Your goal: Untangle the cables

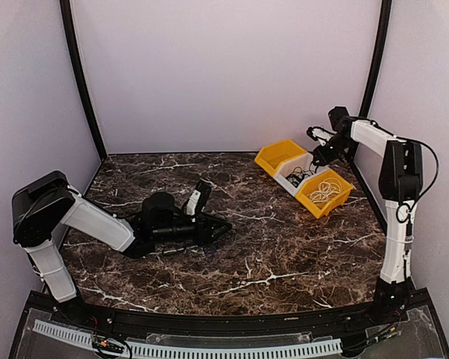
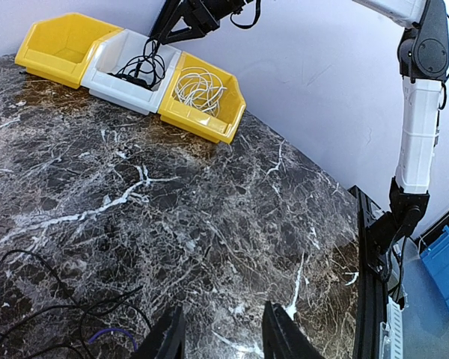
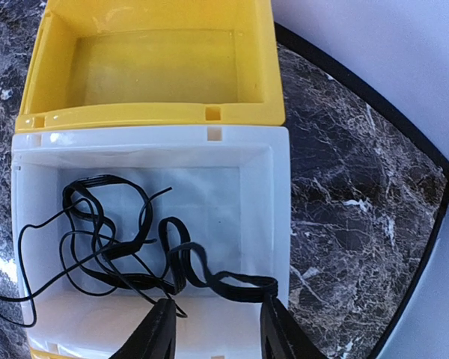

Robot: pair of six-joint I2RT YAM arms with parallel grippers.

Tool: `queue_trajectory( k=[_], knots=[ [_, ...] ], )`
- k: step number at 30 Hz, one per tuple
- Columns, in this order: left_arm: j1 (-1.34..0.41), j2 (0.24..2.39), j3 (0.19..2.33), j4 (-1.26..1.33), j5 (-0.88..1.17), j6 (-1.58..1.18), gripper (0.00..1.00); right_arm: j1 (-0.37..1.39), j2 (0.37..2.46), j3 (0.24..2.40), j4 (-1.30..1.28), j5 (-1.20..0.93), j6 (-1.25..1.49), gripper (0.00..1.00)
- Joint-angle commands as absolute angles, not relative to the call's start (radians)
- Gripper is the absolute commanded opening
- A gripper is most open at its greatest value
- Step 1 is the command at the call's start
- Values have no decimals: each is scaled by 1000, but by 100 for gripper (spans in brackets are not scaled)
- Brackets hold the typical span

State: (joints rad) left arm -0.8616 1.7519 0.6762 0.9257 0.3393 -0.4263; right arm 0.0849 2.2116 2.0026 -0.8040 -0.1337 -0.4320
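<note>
Sprawling in loose loops — thin black cable (image 3: 239, 281) inside smooth white plastic bin (image 3: 150, 138).

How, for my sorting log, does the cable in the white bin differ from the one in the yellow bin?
The black cable lies in the white bin; the white cable lies in the yellow bin. The black cable sprawls in loose loops, one strand over the rim; the white cable is coiled inside. The open right gripper hangs over the black cable, not the white cable. Both are thin cords.
</note>
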Motion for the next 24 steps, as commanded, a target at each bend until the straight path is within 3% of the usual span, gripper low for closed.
queue_trajectory(
  k=[1, 16, 20, 24],
  knots=[
    [-865, 1729, 673, 922, 341, -414, 38, 89, 2246, 2063, -820, -188, -409, 35],
    [-865, 1741, 679, 919, 345, -434, 38, 90, 2370, 2171, -834, -228, -404, 27],
    [-865, 1734, 679, 921, 349, -439, 38, 90, 2299, 2124, -833, -248, -405, 27],
    [-865, 1727, 688, 912, 347, -438, 38, 99, 2161, 1974, -759, -246, -421, 34]
  ],
)
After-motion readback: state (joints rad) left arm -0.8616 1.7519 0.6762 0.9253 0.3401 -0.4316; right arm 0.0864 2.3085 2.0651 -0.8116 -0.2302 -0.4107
